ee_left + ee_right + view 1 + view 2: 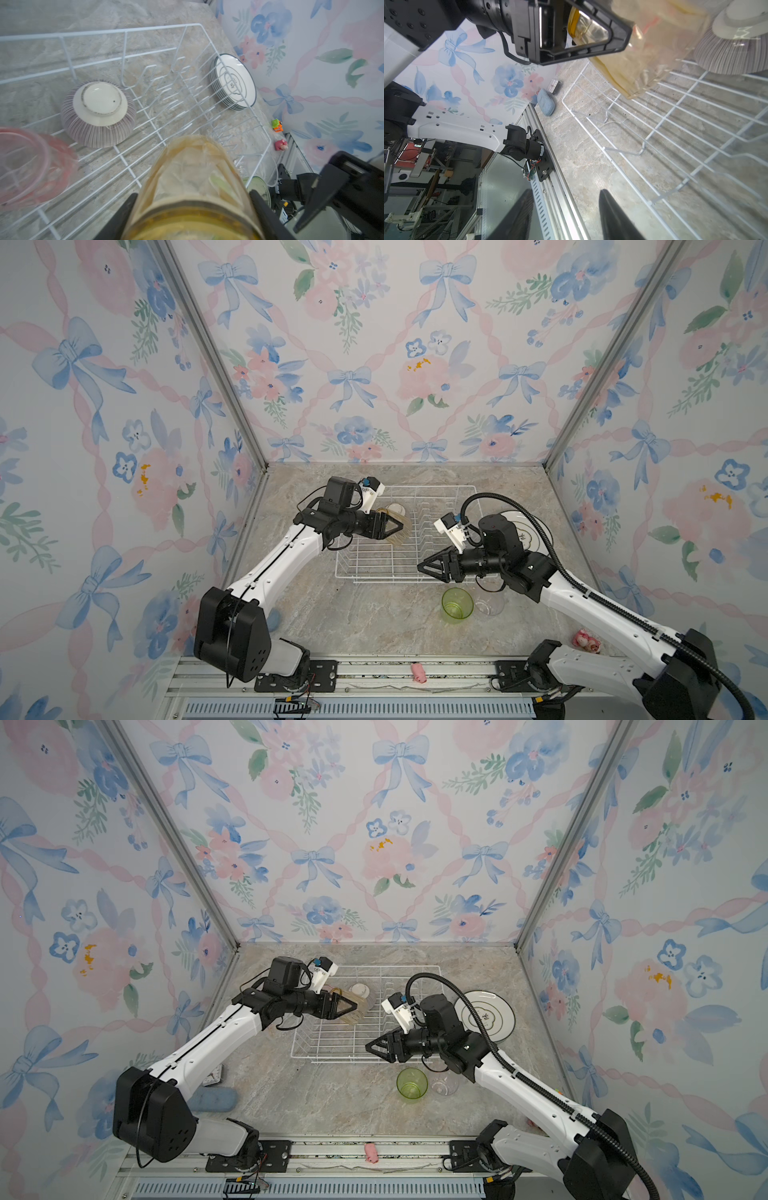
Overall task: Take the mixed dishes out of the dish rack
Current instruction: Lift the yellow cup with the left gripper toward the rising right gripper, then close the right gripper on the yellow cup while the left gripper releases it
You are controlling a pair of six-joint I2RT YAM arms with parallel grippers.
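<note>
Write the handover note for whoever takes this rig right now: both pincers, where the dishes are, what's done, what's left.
Left pincer: shut on the yellow tumbler, over the dish rack.
Right pincer: open, empty, at the rack's front edge.
Done: plates stacked on the table right of the rack; green tumbler and clear tumbler stand in front of it.
Left: set down the yellow tumbler, then take out the pink tumbler and the upturned bowl, both in the rack.

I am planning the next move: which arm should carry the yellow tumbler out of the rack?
Left. The left gripper holds the yellow tumbler over the rack; the right gripper is empty, near the rack's front edge.
</note>
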